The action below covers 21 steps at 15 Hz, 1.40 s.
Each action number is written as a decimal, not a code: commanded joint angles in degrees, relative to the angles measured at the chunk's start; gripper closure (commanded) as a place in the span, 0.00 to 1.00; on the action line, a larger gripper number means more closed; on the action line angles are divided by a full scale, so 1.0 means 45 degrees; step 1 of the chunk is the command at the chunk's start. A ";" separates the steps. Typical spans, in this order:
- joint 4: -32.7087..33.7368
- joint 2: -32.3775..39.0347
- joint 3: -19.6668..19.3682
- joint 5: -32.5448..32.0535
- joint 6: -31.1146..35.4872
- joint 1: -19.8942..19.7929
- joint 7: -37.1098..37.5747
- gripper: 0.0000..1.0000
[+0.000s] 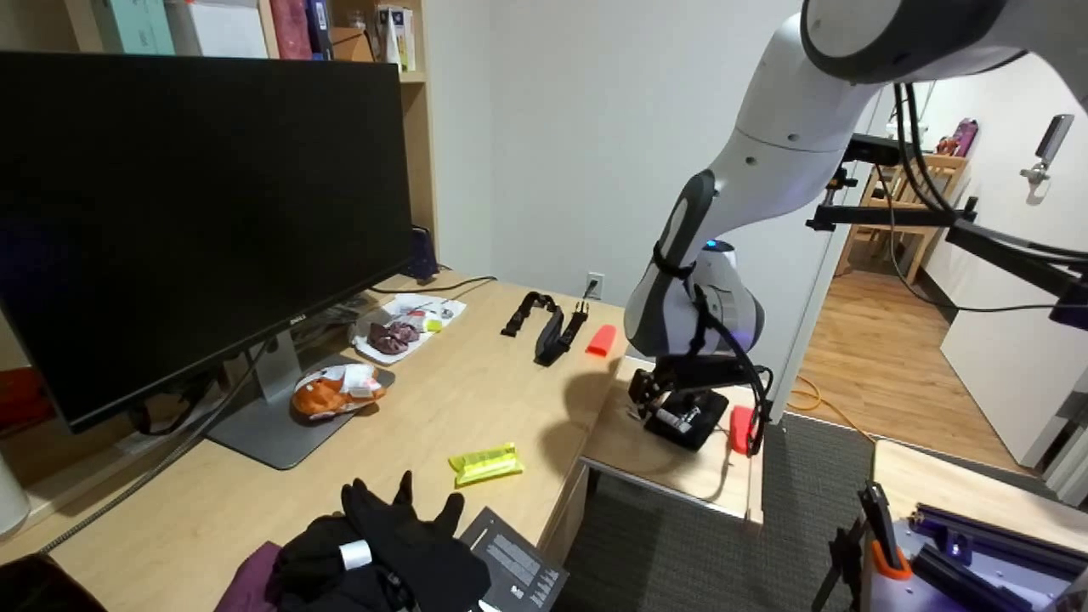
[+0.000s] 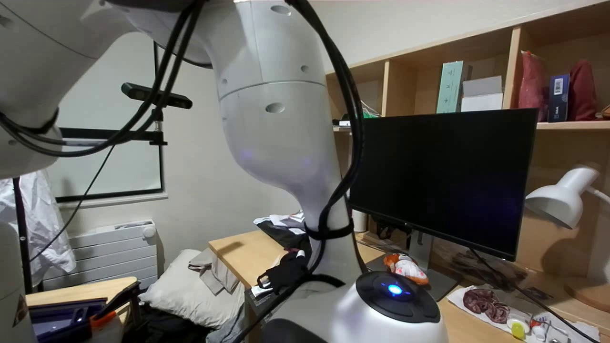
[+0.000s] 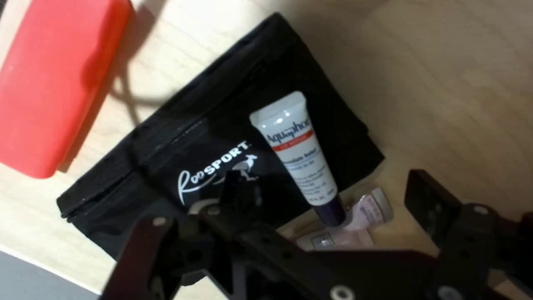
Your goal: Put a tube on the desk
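A white tube [image 3: 297, 150] with a red band and dark cap lies on a black pouch [image 3: 166, 137]. Its cap reaches past the pouch edge over pinkish tubes [image 3: 370, 210], partly hidden by the gripper. The tube [image 1: 677, 419] and pouch [image 1: 701, 423] also show in an exterior view, on the small pale side table [image 1: 625, 442]. My gripper [image 3: 333, 187] is open, its fingers on either side of the white tube's cap end, holding nothing. It points down over the pouch [image 1: 653, 398]. The desk [image 1: 450, 382] stands beside the side table.
A red case [image 3: 58, 83] lies beside the pouch. On the desk are another red case [image 1: 602, 340], a black belt [image 1: 552, 331], a yellow packet [image 1: 486, 465], black gloves [image 1: 408, 544], an orange plush [image 1: 327, 395] and a monitor [image 1: 204, 221]. A wall stands behind.
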 commanded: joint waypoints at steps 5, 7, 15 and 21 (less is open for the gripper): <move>0.0118 0.0381 -0.0498 -0.2487 -0.0005 0.0026 0.0727 0.40; 0.0113 0.0390 -0.0467 -0.2666 -0.0057 -0.0012 0.0799 0.53; -0.0205 0.0047 -0.0245 -0.2623 -0.0142 -0.0223 0.1085 0.91; -0.1252 -0.1269 0.0574 -0.2268 -0.0454 -0.0815 0.1510 0.90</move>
